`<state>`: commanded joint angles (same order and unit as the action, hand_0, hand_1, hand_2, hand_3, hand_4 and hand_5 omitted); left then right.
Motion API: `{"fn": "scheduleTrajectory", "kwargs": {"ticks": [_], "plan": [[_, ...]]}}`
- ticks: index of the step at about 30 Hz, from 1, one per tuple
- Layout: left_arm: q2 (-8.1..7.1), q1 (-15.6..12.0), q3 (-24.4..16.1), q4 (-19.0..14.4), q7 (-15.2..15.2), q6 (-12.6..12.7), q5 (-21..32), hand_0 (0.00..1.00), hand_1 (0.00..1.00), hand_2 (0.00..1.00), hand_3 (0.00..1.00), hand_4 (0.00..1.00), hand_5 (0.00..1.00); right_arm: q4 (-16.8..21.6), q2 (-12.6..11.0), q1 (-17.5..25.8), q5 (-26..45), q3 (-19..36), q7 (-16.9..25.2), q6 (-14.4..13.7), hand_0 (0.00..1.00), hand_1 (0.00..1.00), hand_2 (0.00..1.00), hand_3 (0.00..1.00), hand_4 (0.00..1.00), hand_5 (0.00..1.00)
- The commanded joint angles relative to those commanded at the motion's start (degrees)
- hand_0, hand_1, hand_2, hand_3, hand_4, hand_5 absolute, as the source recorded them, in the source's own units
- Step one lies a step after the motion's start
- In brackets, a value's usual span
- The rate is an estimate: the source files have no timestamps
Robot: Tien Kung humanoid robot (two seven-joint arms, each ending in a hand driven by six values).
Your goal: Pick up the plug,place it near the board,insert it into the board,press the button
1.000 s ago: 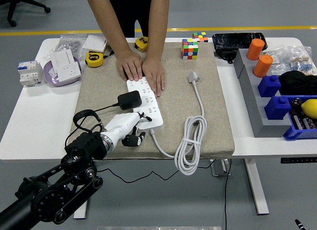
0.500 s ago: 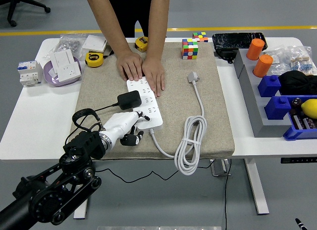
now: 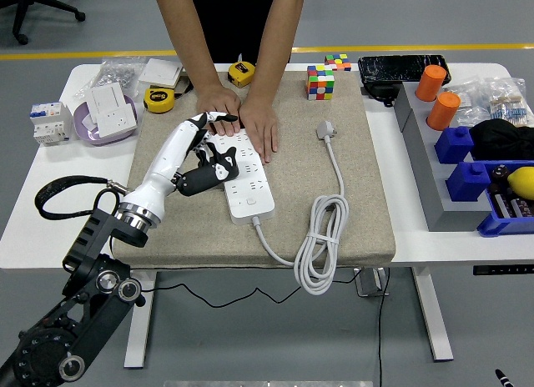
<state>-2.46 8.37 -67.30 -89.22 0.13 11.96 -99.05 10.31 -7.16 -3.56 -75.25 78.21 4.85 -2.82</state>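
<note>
The white power strip (image 3: pixel 248 187) lies on the beige mat (image 3: pixel 350 195). A person's two hands (image 3: pixel 242 116) press down on its far end. My left hand (image 3: pixel 210 149) reaches in from the lower left and hovers at the strip's left edge, just beside the person's hands. Its fingers hold nothing; the black plug adapter (image 3: pixel 198 180) behind them is still plugged into the strip. The adapter's black cable (image 3: pixel 58 191) loops back along my forearm. The strip's own white cord (image 3: pixel 321 237) lies coiled to the right, ending in a grey plug (image 3: pixel 325 130).
Two yellow tape measures (image 3: pixel 158 99), a wall socket in a purple bowl (image 3: pixel 107 112) and a breaker (image 3: pixel 48 122) sit at the far left. A colour cube (image 3: pixel 319 82) stands at the mat's back. Grey tray (image 3: pixel 434 178), blue bins (image 3: pixel 467 166) and orange cylinders (image 3: pixel 438 95) fill the right.
My left hand has lifted from the mat's near left edge and swung forward to the strip's left side. The person's hands stay put.
</note>
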Motion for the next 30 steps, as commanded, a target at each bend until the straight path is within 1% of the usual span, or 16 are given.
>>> {"fn": "scheduleTrajectory", "kwargs": {"ticks": [1,3,6,7,9,12,13,14,15,18,19,24,25,30], "plan": [[0.17,-0.3,-0.7,0.4,-1.5,0.6,2.2,0.745,0.827,0.8,0.825,0.915,0.13,0.0,0.0,0.0,0.1,-0.1,0.0,0.0,0.948,0.847,0.78,0.79,0.998,0.998],[0.64,-0.8,-2.1,0.7,-4.1,0.7,6.6,0.745,0.827,0.8,0.825,0.915,0.13,0.0,0.0,0.0,0.3,-0.2,0.1,0.0,0.948,0.847,0.78,0.79,0.998,0.998],[1.35,-1.4,-4.4,1.0,-6.8,0.6,14.0,0.745,0.827,0.8,0.825,0.915,0.13,0.0,0.1,0.2,0.0,0.1,0.0,0.0,0.948,0.847,0.78,0.79,0.998,0.998],[1.48,-1.5,-5.1,1.2,-7.3,0.5,16.3,0.878,0.932,0.894,0.884,0.947,0.176,0.0,0.0,0.2,-0.1,0.2,-0.1,0.0,0.948,0.847,0.779,0.79,0.998,0.998],[1.52,-1.5,-6.6,1.7,-7.9,0.5,21.1,0.878,0.932,0.894,0.884,0.947,0.176,0.0,0.0,0.3,-0.3,0.4,-0.1,0.0,0.948,0.847,0.779,0.79,0.998,0.998],[1.32,-1.4,-7.7,2.5,-8.1,0.3,28.2,0.878,0.932,0.894,0.884,0.947,0.176,0.0,-0.1,0.2,-0.2,0.2,-0.1,0.0,0.948,0.847,0.779,0.79,0.998,0.998],[1.29,-1.2,-8.2,2.9,-8.1,0.3,30.8,0.898,0.933,0.895,0.893,0.967,0.207,0.0,-0.1,0.2,-0.1,0.1,0.0,0.0,0.947,0.846,0.779,0.79,0.998,0.998],[1.27,-1.1,-8.7,3.4,-8.2,0.3,33.1,0.898,0.933,0.895,0.893,0.967,0.207,0.0,-0.2,0.2,-0.1,0.0,0.0,0.0,0.947,0.846,0.779,0.79,0.998,0.998],[1.26,-1.1,-8.9,3.6,-8.2,0.3,34.3,0.898,0.933,0.895,0.893,0.967,0.207,0.0,-0.2,0.2,0.0,-0.1,0.0,0.1,0.947,0.846,0.779,0.79,0.998,0.998],[1.24,-0.9,-9.9,4.6,-8.1,0.2,35.1,0.898,0.933,0.895,0.893,0.967,0.207,0.0,-0.3,0.2,-0.1,-0.1,0.0,0.1,0.947,0.846,0.779,0.79,0.998,0.998],[1.21,-0.9,-10.2,5.0,-8.1,0.1,35.2,0.903,0.943,0.915,0.907,0.97,0.219,0.0,-0.3,0.3,-0.2,-0.1,0.0,0.1,0.947,0.846,0.779,0.789,0.998,0.998],[1.38,-0.8,-12.1,7.1,-8.1,-0.5,36.4,0.903,0.943,0.915,0.907,0.97,0.219,0.0,-0.4,0.3,-0.3,-0.2,0.0,0.1,0.947,0.846,0.779,0.789,0.998,0.998],[1.44,-0.8,-12.5,7.4,-8.1,-0.5,36.7,0.932,0.964,0.949,0.926,0.97,0.223,0.0,-0.5,0.4,-0.3,-0.2,0.0,0.1,0.948,0.845,0.779,0.79,0.998,0.998],[1.44,-0.9,-13.3,8.2,-8.2,-0.9,37.4,0.932,0.964,0.949,0.926,0.97,0.223,0.0,-0.5,0.4,-0.2,-0.4,0.0,0.1,0.948,0.845,0.779,0.79,0.998,0.998]]}}
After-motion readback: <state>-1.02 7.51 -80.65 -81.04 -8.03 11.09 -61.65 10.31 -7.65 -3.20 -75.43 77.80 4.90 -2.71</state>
